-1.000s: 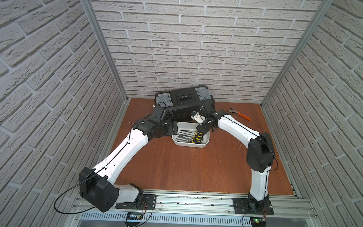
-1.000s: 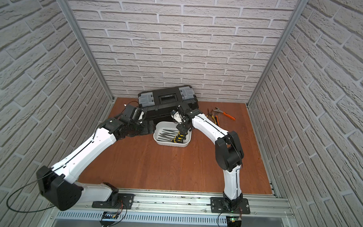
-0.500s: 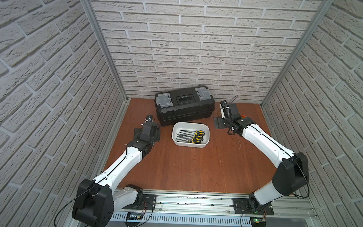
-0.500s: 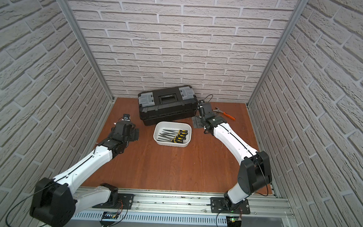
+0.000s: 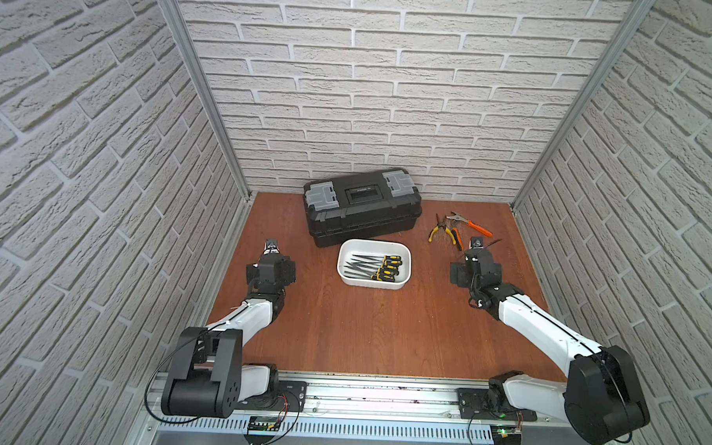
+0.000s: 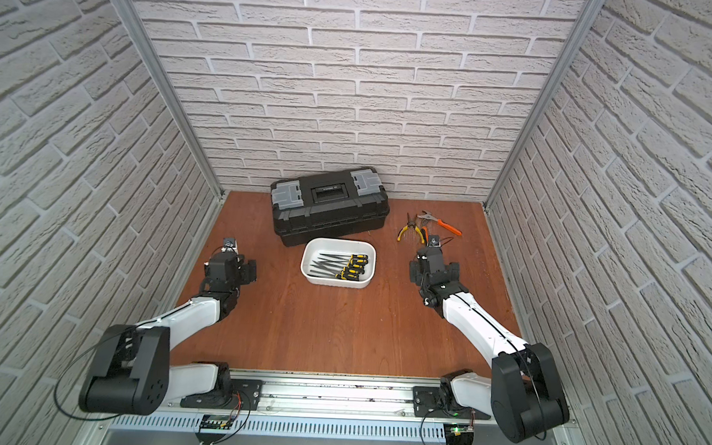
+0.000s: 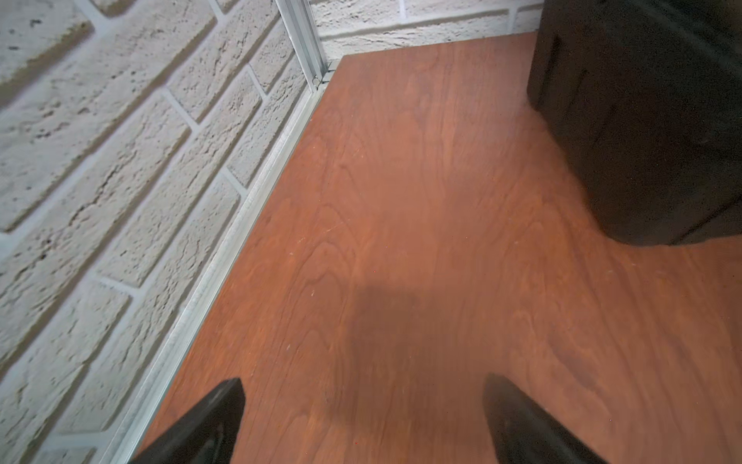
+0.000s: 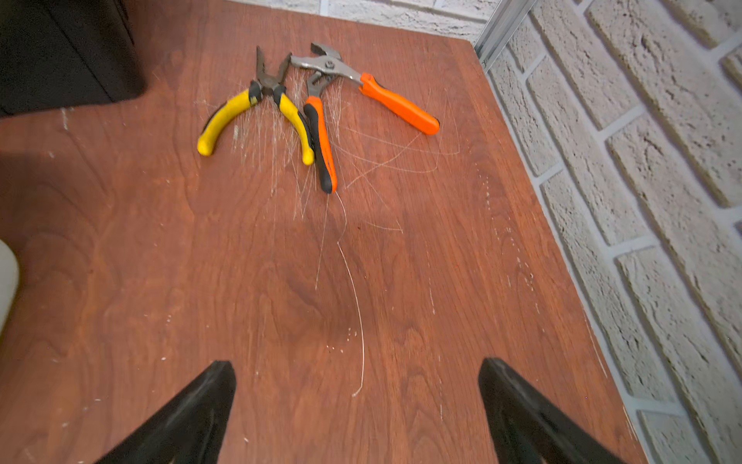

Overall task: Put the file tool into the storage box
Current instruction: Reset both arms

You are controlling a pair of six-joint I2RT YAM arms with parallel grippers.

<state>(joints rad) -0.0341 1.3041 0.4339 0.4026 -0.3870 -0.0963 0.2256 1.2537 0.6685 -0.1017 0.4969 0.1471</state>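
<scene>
The storage box [image 5: 342,259] [image 6: 305,259], a shallow white tub, sits mid-table in both top views, and its edge shows in the right wrist view [image 8: 6,277]. Several file tools [image 5: 379,268] [image 6: 346,268] with black-and-yellow handles lie inside it. My left gripper [image 7: 363,385] is open over bare wood, well left of the box. My right gripper [image 8: 357,369] is open and empty above the wood, right of the box. Neither touches anything.
A black toolbox [image 5: 361,207] [image 7: 642,120] [image 8: 60,52] with grey latches stands shut behind the box. Yellow-handled pliers [image 5: 441,231] [image 8: 257,104] and orange-handled pliers [image 5: 470,225] [image 8: 397,106] lie at the back right, ahead of the right gripper. Brick walls close three sides.
Both arms were over the storage box a second ago and have drawn back to their own sides. The right gripper has opened wide.
</scene>
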